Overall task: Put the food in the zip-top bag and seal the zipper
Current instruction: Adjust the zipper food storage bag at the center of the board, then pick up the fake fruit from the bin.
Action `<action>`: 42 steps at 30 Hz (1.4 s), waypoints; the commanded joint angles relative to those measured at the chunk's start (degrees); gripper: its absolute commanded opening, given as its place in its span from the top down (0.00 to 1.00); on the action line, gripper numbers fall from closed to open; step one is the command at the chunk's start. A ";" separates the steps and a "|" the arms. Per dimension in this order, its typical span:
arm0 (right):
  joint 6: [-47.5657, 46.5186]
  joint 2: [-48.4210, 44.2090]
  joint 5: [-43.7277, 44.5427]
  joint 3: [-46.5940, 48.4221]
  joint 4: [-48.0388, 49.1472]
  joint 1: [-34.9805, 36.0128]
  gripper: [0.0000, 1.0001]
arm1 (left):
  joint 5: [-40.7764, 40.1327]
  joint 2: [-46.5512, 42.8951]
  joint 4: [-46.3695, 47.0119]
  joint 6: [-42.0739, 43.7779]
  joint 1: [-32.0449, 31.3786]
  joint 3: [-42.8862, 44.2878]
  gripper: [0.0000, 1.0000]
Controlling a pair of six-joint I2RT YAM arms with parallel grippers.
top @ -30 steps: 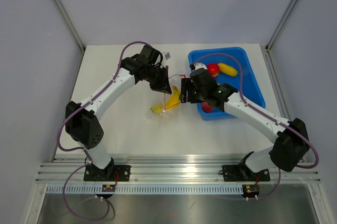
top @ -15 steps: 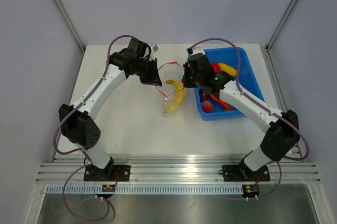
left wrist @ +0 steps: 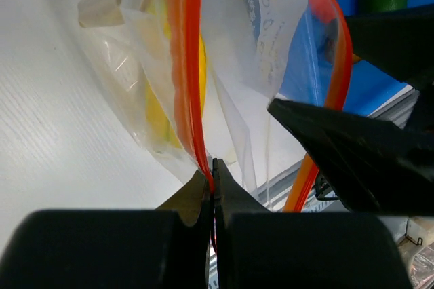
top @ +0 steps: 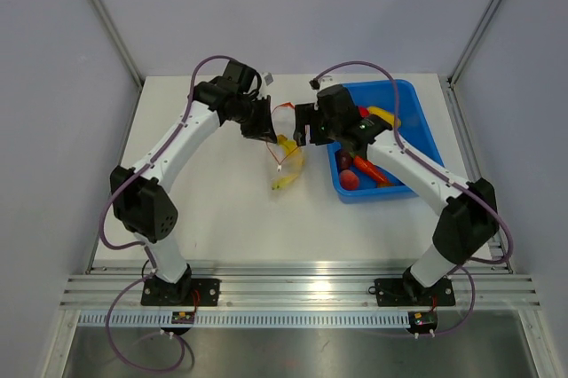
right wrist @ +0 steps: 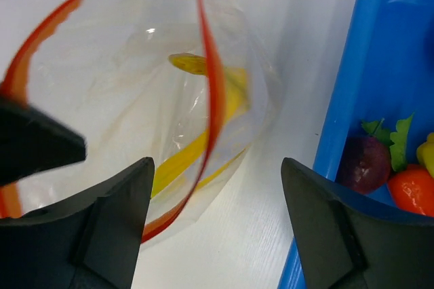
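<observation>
Top external: blue bin (top: 415, 103) beside bag (top: 286, 129)

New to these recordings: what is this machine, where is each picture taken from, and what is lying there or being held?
Two white robot arms are bolted at the near edge of a table, each ending in a two-finger gripper. The wide picture looks down from above and behind them. The other two come from cameras on the wrists, so the black shapes at the bottom are that arm's own fingers. The left gripper is pinched shut on the orange-red zipper of a clear zip-top bag. A yellow toy banana is inside, and the mouth gapes open, unsealed. The right gripper is open, the bag's rim between its fingers, ungripped. Beside the bag stands a blue bin holding other toy foods.
</observation>
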 commanded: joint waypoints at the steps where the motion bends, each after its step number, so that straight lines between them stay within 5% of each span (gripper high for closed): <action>1: -4.61 -8.92 -2.75 1.04 1.19 -0.85 0.16 | -1.65 2.16 -2.51 3.11 0.00 8.46 1.00; 9: -9.35 -11.40 2.60 -0.01 -2.85 -10.94 0.20 | -0.34 5.33 -3.40 3.47 0.36 11.74 1.00; 13: -22.32 -4.75 -0.55 -0.46 -6.36 -19.37 0.07 | 0.36 5.07 -3.48 3.47 0.44 11.48 1.00; 22: -41.60 7.83 -8.20 0.15 -10.41 -24.41 0.08 | 1.51 3.93 -3.92 4.70 0.53 10.33 1.00; 30: -45.66 16.72 -8.99 5.61 -17.26 -25.55 0.08 | 2.03 3.49 -3.75 4.96 0.62 10.07 1.00; 42: -42.06 21.03 -5.92 5.43 -11.11 -27.75 0.18 | 2.03 3.48 -3.40 4.96 0.71 9.10 1.00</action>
